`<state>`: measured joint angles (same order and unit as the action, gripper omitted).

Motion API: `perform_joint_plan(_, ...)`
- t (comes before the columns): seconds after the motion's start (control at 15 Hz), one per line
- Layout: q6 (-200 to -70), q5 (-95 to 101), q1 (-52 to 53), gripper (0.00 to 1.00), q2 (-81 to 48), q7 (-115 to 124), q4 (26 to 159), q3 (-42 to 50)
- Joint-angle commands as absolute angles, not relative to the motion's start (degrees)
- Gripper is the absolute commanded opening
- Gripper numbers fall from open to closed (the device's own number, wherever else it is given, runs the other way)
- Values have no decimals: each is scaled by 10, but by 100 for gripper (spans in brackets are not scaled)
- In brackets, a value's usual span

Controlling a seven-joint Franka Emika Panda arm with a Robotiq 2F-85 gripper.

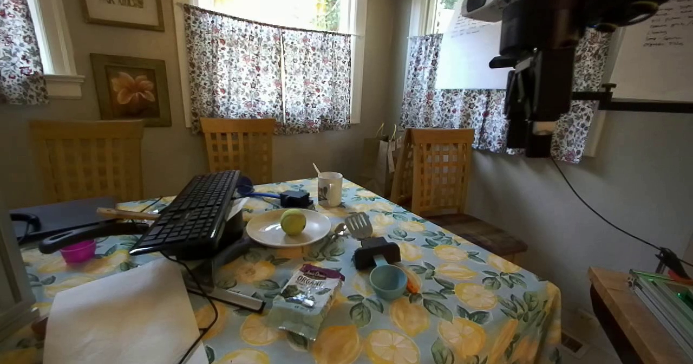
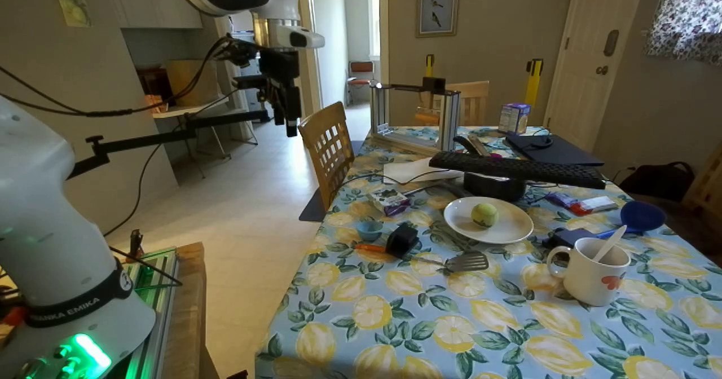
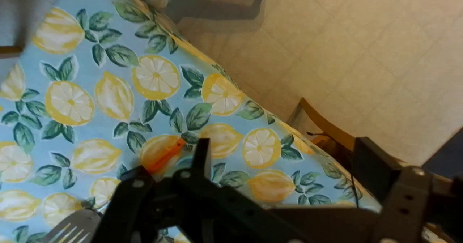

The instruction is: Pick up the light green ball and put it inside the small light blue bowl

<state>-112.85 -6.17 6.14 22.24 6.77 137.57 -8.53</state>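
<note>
The light green ball [image 1: 293,221] rests on a white plate [image 1: 320,229] on the table; ball [image 2: 484,215] and plate [image 2: 520,228] show in both exterior views. The small light blue bowl [image 1: 388,284] sits beside a black block; it also shows in an exterior view [image 2: 369,230]. In the wrist view only a sliver of the bowl [image 3: 185,161] shows behind a finger; the ball is out of view there. My gripper [image 3: 287,160] is open with nothing between its fingers. It hangs high above table level, apart from ball and bowl, in both exterior views [image 1: 531,144] [image 2: 289,125].
A slotted spatula [image 2: 467,261] and black block [image 2: 402,239] lie between bowl and plate. A cream mug [image 2: 595,272] with a spoon, a raised black keyboard [image 1: 195,207] and a snack bag [image 1: 308,299] are near. A chair [image 2: 330,148] stands at the table edge.
</note>
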Motion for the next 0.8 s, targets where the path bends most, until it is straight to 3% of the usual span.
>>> perform_joint_plan(0.0,-1202,-38,64,100,129,68,1321,-97)
perform_joint_plan(0.27,-1309,7,57,100,41,135,1261,-110)
perform_joint_plan(0.33,-1282,-20,67,100,93,94,1307,-98)
perform_joint_plan(0.73,-1367,13,64,100,19,155,1260,-99)
